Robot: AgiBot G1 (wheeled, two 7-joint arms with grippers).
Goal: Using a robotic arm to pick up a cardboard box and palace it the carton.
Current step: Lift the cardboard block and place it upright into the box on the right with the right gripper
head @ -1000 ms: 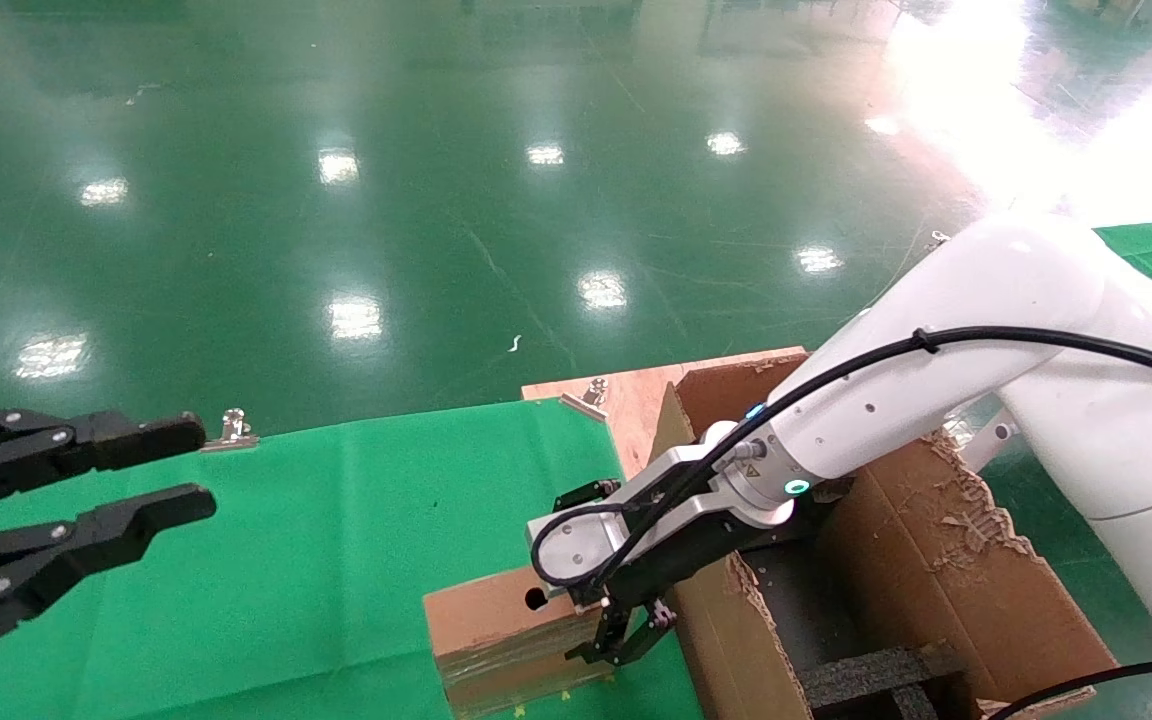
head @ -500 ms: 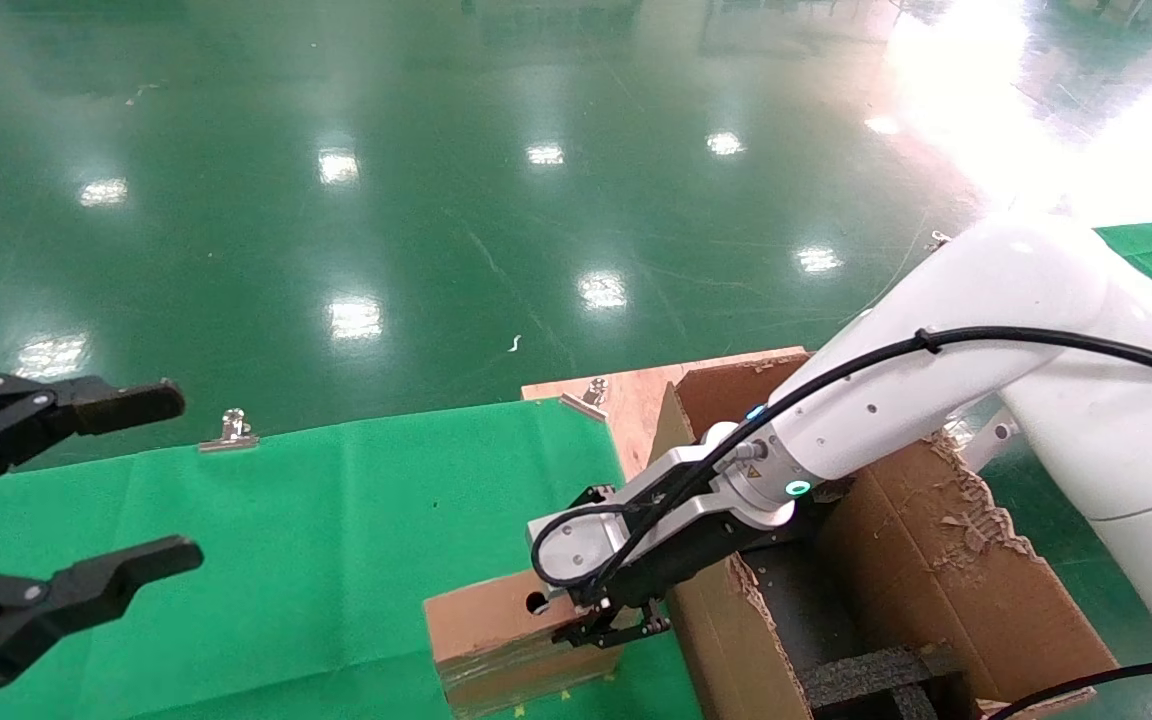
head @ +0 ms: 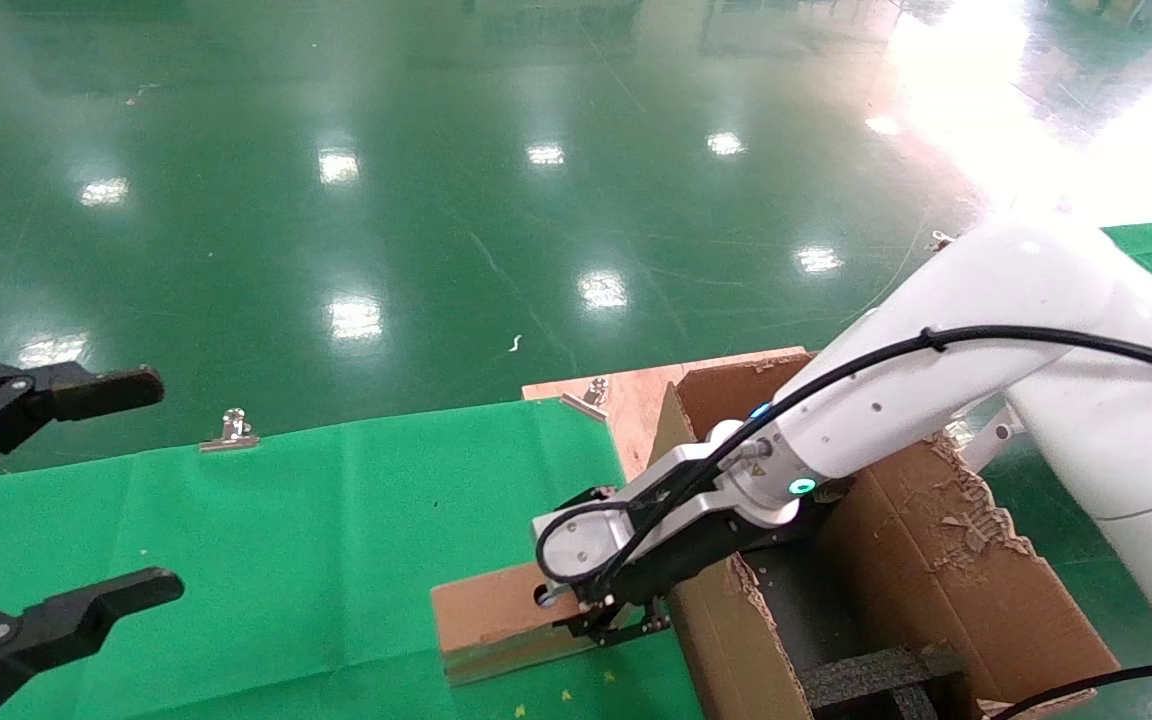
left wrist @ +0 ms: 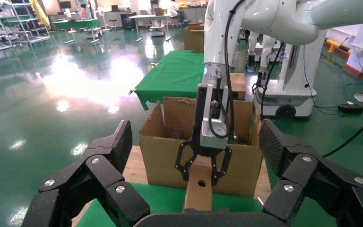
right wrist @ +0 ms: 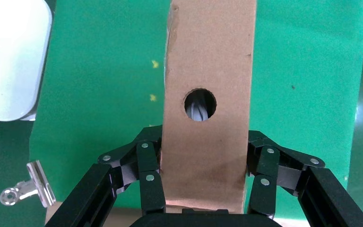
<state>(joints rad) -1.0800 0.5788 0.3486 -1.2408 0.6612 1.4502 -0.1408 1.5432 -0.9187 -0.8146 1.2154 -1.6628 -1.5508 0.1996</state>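
Note:
The small flat cardboard box (head: 486, 620) lies on the green cloth beside the carton (head: 936, 560), its round-holed end toward the carton. My right gripper (head: 601, 628), on the white robotic arm (head: 936, 390) with the teal ring, is shut on that end of the box. In the right wrist view the fingers (right wrist: 146, 165) press both sides of the box (right wrist: 208, 71) below the hole. My left gripper (head: 151, 485) hovers wide open and empty at the far left. The left wrist view shows the box (left wrist: 198, 187), the right gripper (left wrist: 202, 165) and the carton (left wrist: 165, 151).
Black foam inserts (head: 876, 670) lie inside the carton, whose flaps have torn edges. The carton stands on a wooden board (head: 626, 400). Silver clips (head: 232, 430) hold the green cloth (head: 316, 540) at the table's far edge; shiny green floor lies beyond.
My right gripper's fingers have closed onto the box's holed end and the box has shifted slightly. My left gripper has opened much wider.

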